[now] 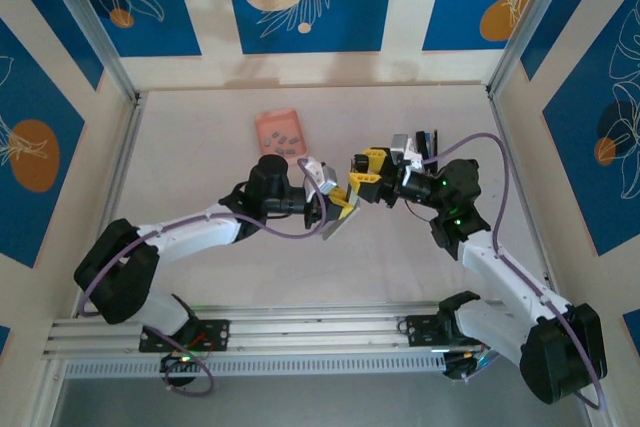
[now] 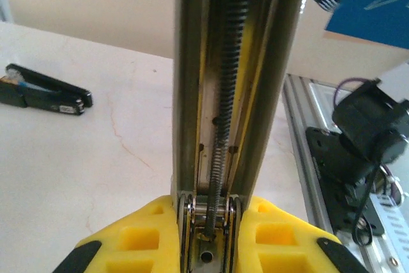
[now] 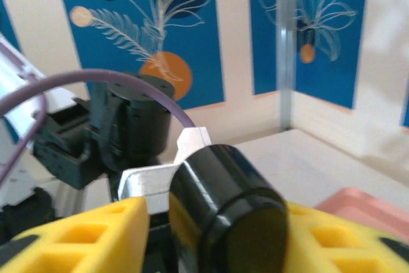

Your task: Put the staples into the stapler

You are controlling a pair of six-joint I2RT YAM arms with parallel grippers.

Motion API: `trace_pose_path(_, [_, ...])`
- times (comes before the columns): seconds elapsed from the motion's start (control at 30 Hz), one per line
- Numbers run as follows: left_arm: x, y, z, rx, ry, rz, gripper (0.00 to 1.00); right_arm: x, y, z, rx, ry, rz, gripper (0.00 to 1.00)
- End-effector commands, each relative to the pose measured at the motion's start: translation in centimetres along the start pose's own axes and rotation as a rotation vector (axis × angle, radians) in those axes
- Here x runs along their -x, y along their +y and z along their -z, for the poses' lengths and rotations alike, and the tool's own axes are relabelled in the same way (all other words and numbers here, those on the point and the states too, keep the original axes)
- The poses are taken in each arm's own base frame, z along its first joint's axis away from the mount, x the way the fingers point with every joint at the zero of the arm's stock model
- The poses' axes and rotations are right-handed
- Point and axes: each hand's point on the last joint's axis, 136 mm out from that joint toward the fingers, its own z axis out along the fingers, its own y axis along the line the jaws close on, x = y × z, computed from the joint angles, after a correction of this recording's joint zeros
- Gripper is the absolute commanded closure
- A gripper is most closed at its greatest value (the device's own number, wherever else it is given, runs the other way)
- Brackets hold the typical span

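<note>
My left gripper (image 1: 335, 209) is shut on the stapler (image 1: 337, 224) above the middle of the table. In the left wrist view the yellow fingers (image 2: 128, 234) pinch the hinge end of the stapler (image 2: 223, 94). Its silver channel stands open, with the long spring showing inside. My right gripper (image 1: 362, 185) meets it from the right. In the right wrist view its jaws stand apart round a black rounded part (image 3: 230, 215) of the stapler, with a gap at the left finger (image 3: 96, 234). The staples (image 1: 285, 140) lie in a pink tray (image 1: 280, 132).
A black elongated object (image 2: 45, 94) lies on the table to the left in the left wrist view. An aluminium rail (image 1: 300, 332) runs along the near edge by the arm bases. Walls with blue panels close in the table.
</note>
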Motion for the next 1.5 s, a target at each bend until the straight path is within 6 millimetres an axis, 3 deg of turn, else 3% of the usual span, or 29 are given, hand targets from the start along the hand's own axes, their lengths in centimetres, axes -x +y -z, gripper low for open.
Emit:
trace_pose_path(0.0, [1.5,3.4,-0.1,0.170,-0.016,0.124,1.00,0.1,-0.2,0.8,-0.055,-0.013,0.016,0.40])
trace_pose_path(0.2, [1.0,5.6,-1.0,0.317,0.027,0.259,1.00,-0.3,-2.1,2.3,-0.189,-0.018,0.004,0.35])
trace_pose_path(0.3, [0.6,6.8,-1.4,0.406,0.049,0.344,1.00,-0.2,-4.3,3.2,-0.344,0.010,-0.050,0.33])
trace_pose_path(0.43, [0.0,8.7,-1.7,0.548,0.090,0.493,1.00,-1.3,-7.3,4.8,-0.540,0.095,-0.184,0.33])
trace_pose_path(0.67, [-1.1,10.4,-2.9,0.751,0.223,0.693,1.00,-3.6,-10.1,8.1,-0.768,0.159,-0.378,0.34])
trace_pose_path(0.97, [-5.2,11.3,-3.4,0.993,0.406,0.891,1.00,-6.8,-11.3,10.9,-0.881,0.207,-0.548,0.34])
trace_pose_path(1.47, [-9.4,10.8,-7.0,0.997,0.524,0.987,1.00,-9.2,-11.4,12.0,-0.900,0.230,-0.660,0.35])
